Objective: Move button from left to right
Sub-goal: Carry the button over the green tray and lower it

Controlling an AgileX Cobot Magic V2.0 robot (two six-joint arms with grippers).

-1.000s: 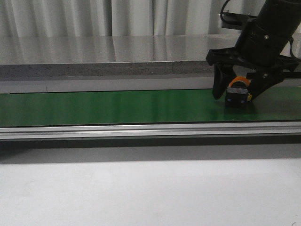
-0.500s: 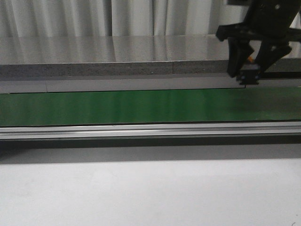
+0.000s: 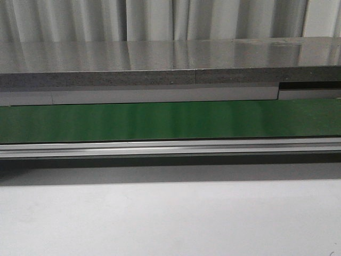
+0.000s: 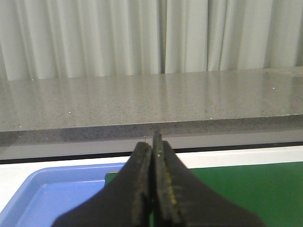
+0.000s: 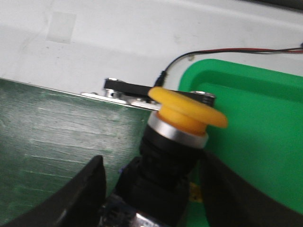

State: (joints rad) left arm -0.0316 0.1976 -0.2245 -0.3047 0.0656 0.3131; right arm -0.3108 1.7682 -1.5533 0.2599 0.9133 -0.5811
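Button (image 5: 182, 130), one item: yellow mushroom cap, silver collar, black body, clamped between the two dark fingers (image 5: 75, 198) of the right gripper (image 5: 156, 189) and held in the air, cap tilted, above the spot where the green belt (image 5: 57, 142) ends beside a green tray (image 5: 251, 137). Green tray: only its rim and bare floor show; contents elsewhere cannot be told. A thin black and red cable (image 5: 222, 51) runs along the tray's edge over a white surface. Blue tray (image 4: 61, 194), beneath the left gripper (image 4: 152, 156): visible part bare. Left gripper: jaws pressed together, holding nothing. Front camera shows the belt (image 3: 160, 120), a grey counter (image 3: 160, 61) behind it, pale curtains (image 3: 160, 18) at the far side.
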